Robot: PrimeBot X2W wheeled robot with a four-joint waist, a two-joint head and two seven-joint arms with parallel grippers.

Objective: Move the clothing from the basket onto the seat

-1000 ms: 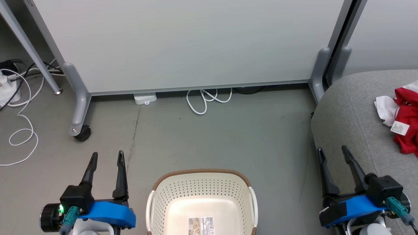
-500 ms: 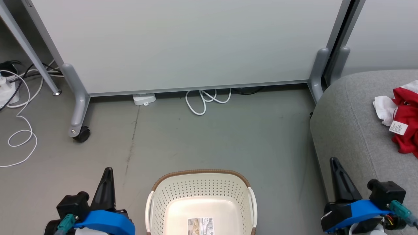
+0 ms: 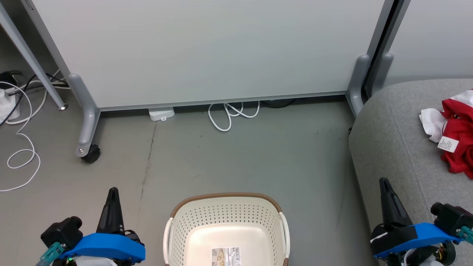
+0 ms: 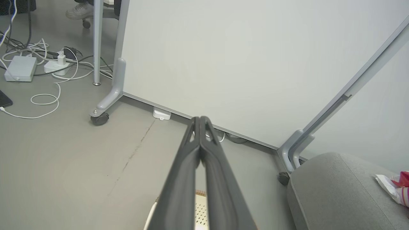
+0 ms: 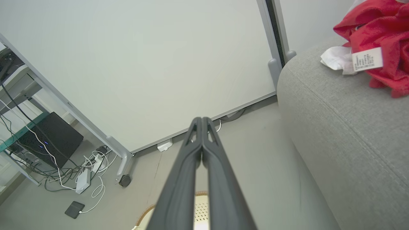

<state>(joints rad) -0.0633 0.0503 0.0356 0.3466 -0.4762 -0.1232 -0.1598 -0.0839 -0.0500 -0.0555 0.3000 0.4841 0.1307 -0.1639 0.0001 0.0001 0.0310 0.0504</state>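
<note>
Cream-white perforated plastic laundry basket [image 3: 226,216] with a brown woven-look rim, standing on the grey floor [image 3: 240,159]; a barcode sticker [image 3: 226,256] shows on its inner bottom. Soft bright-red garments [image 3: 460,155] with white trim and a white tag lie on the large grey fabric-upholstered seat [image 3: 395,140], well apart from the basket. Left tool [image 3: 112,191] and right tool [image 3: 384,181] flank the basket, each clenched on nothing, fingers pressed together.

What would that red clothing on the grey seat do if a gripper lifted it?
Probably flop and drape: the red clothing lies crumpled in soft folds on the seat. Likely light, being thin fabric, and its white tag may dangle.
</note>
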